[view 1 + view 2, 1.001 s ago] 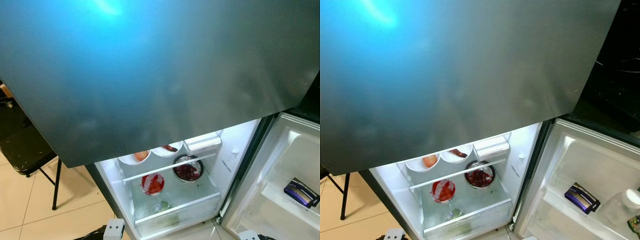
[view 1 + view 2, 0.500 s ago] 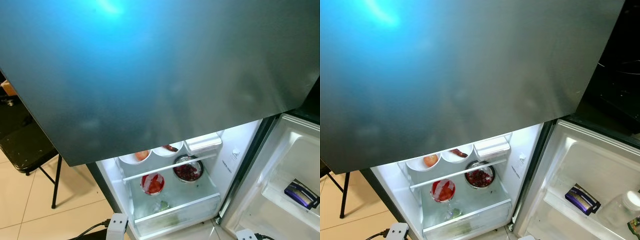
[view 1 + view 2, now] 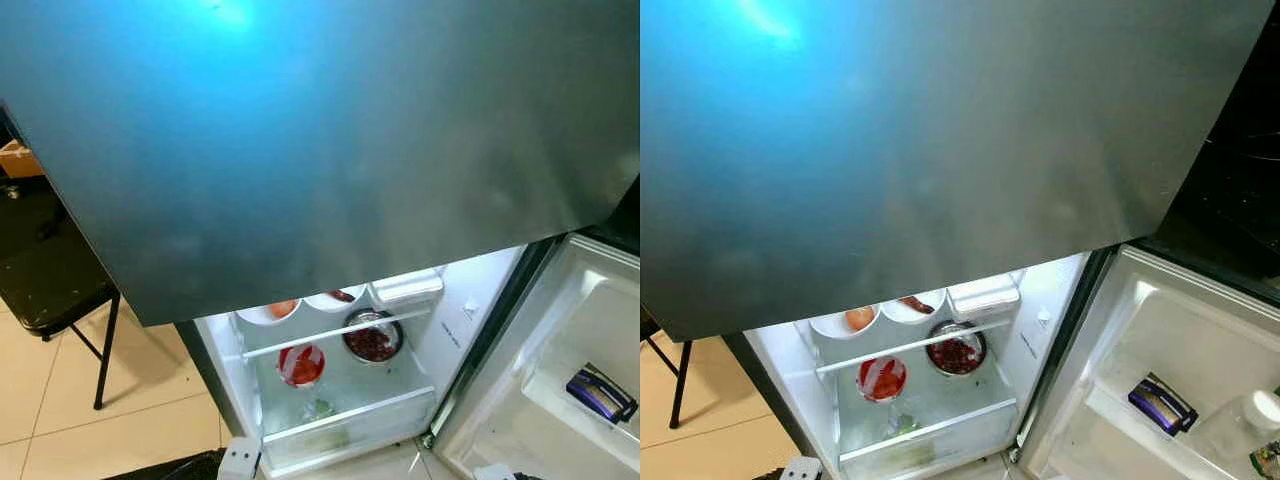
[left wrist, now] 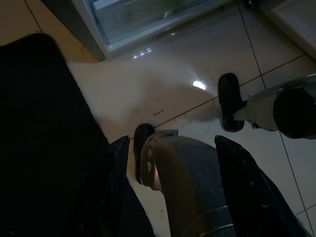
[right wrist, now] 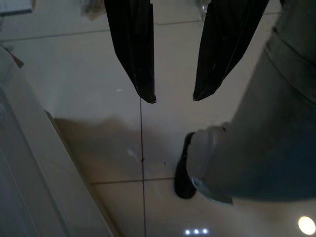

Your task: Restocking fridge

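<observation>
The fridge's lower compartment [image 3: 445, 310] stands open and lit below the closed grey upper door [image 3: 320, 150]. Its top shelf holds two white bowls of fruit [image 3: 270, 313] and a white box [image 3: 405, 287]. Lower down are a steel bowl of red food [image 3: 372, 340] and a red wrapped item [image 3: 300, 365], above a clear drawer [image 3: 350, 425] with greens. My left gripper [image 4: 173, 140] hangs open over the floor, empty. In the same way my right gripper [image 5: 174, 98] is open above the tiles with nothing between its fingers.
The lower door [image 3: 600, 300] swings out to the right; its shelf carries a purple box [image 3: 598, 392] and a white-capped bottle [image 3: 1262, 410]. A black chair [image 3: 50, 280] stands left of the fridge. A black mat [image 4: 39, 138] and my own feet [image 4: 229, 101] are on the tiled floor.
The whole picture has shifted slightly, so the camera moved a little. The fridge contents and door stay as they were.
</observation>
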